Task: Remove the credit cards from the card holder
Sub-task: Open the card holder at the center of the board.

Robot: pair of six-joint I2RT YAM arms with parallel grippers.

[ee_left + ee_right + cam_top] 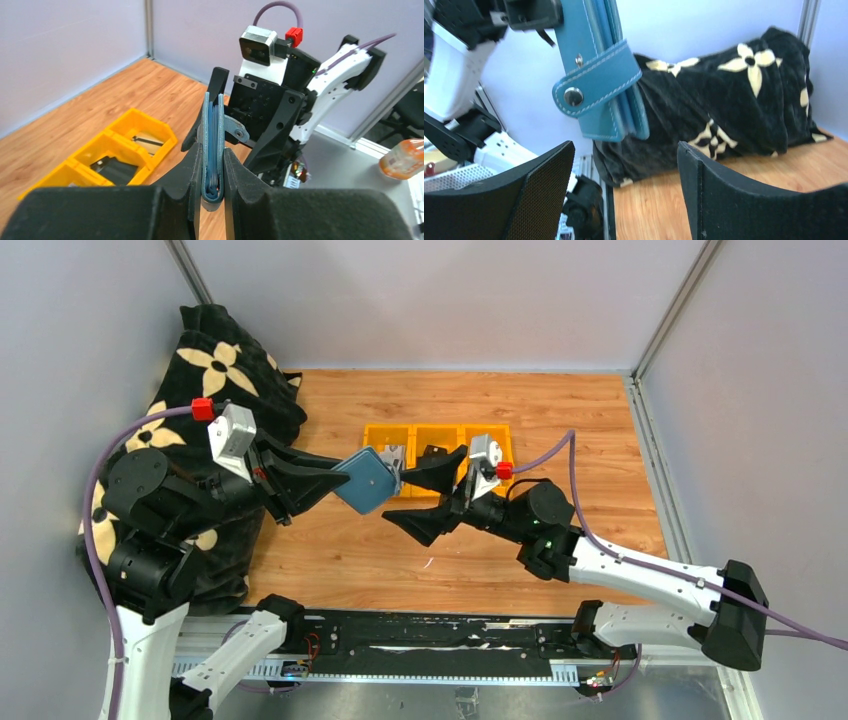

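Observation:
My left gripper (335, 483) is shut on the folded spine of the teal-blue card holder (366, 480) and holds it in the air above the table. In the left wrist view the card holder (212, 150) stands edge-on between my fingers, with thin card edges (216, 172) packed inside. My right gripper (415, 495) is open just right of the holder, one finger above and one below. In the right wrist view the holder (599, 75) hangs above my open jaws (624, 185), its strap tab with round snap (573, 96) facing me.
A row of three yellow bins (437, 447) sits on the wooden table behind the grippers; dark items lie in them (115, 169). A black blanket with cream flowers (215, 370) is heaped at the left. Grey walls enclose the table.

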